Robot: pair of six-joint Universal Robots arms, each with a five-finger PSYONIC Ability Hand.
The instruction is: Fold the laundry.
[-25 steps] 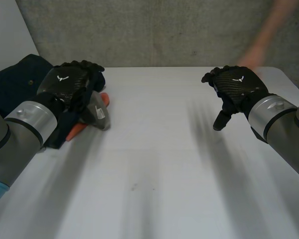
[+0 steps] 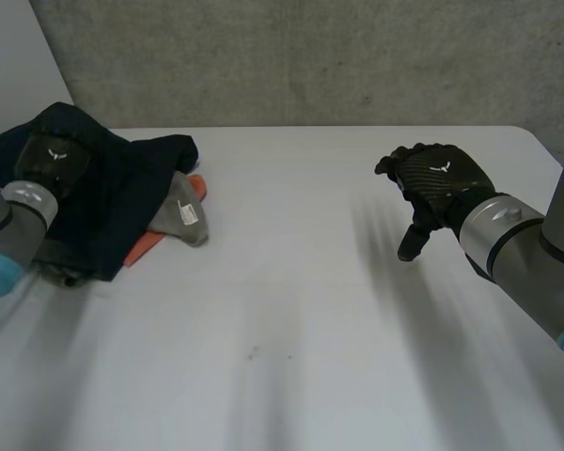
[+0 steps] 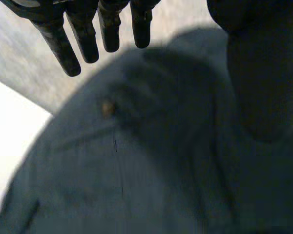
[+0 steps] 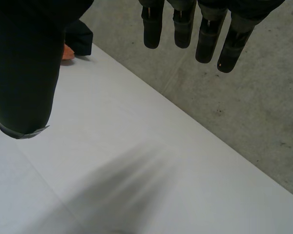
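As the left hand (image 2: 49, 158) slides outward over the dark laundry (image 2: 122, 207) heaped at the surface's (image 2: 291, 310) left edge, its fingers lie straight, gripping nothing. Right hand (image 2: 434, 183) hovers open, well apart. Folding not begun; probably seeking a grasp.

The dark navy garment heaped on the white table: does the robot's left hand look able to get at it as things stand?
Probably yes. The left hand is right over the dark navy garment, its fingers straight just above the cloth, with nothing between them.
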